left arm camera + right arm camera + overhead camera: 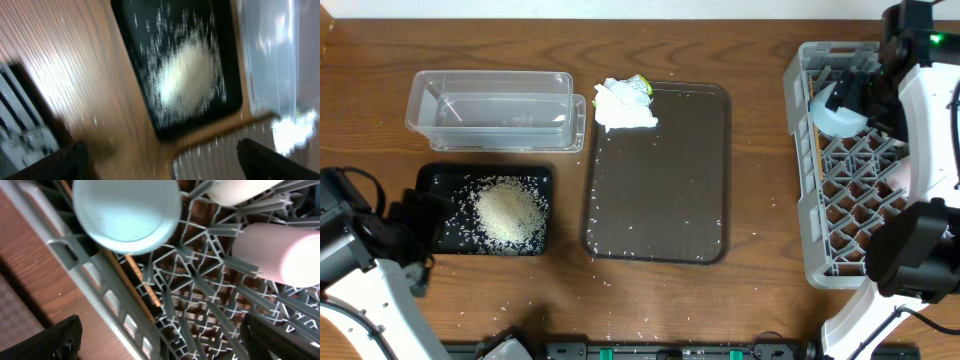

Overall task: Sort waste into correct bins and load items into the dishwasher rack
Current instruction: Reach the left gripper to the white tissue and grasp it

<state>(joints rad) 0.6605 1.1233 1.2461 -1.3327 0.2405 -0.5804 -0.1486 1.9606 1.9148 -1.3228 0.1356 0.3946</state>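
Note:
The black tray [430, 180] holds a heap of white rice [508, 212], also blurred in the left wrist view [187, 75]. The clear tub [490, 105] stands behind it. The paper wad with its yellow-green wrapper [624, 103] lies on the far left corner of the brown serving tray. My left gripper [160, 165] is open and empty beside the black tray's left end. My right gripper [165, 342] is open and empty over the grey rack [803, 190]. The rack holds a light-blue bowl [125, 212], a pink cup [280, 252], a white cup [240, 189] and wooden chopsticks [142, 277]. The dark-blue bowl is out of view.
The dark brown serving tray [660, 175] lies mid-table with stray rice grains on it and around its front edge. The right arm covers the rack's far and right parts. The left arm sits at the table's front left corner.

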